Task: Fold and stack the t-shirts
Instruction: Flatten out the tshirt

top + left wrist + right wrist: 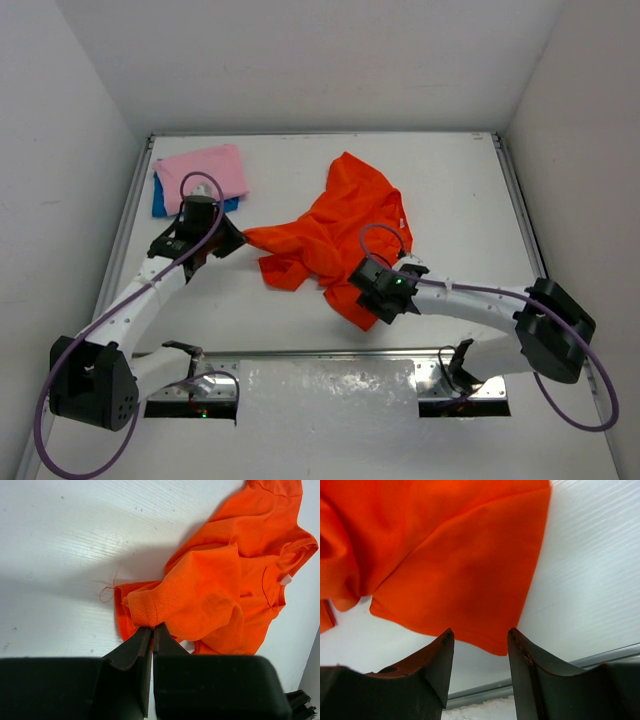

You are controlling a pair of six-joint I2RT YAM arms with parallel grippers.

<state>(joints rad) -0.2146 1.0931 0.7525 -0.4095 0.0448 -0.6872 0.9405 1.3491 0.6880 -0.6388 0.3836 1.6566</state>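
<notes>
The orange-red t-shirt (335,235) lies crumpled in the middle of the table. My left gripper (238,238) is shut on its bottom hem. My right gripper (365,305) hangs open just above the shirt's near corner (492,642), its jaws apart on either side of the hem. The pink t-shirt (205,170) lies folded at the far left on top of the blue one (160,200), of which only an edge shows.
White walls close in the table on the left, back and right. A metal rail (330,358) runs along the near edge by the arm bases. A loose orange thread (106,592) lies on the table beside the bottom hem.
</notes>
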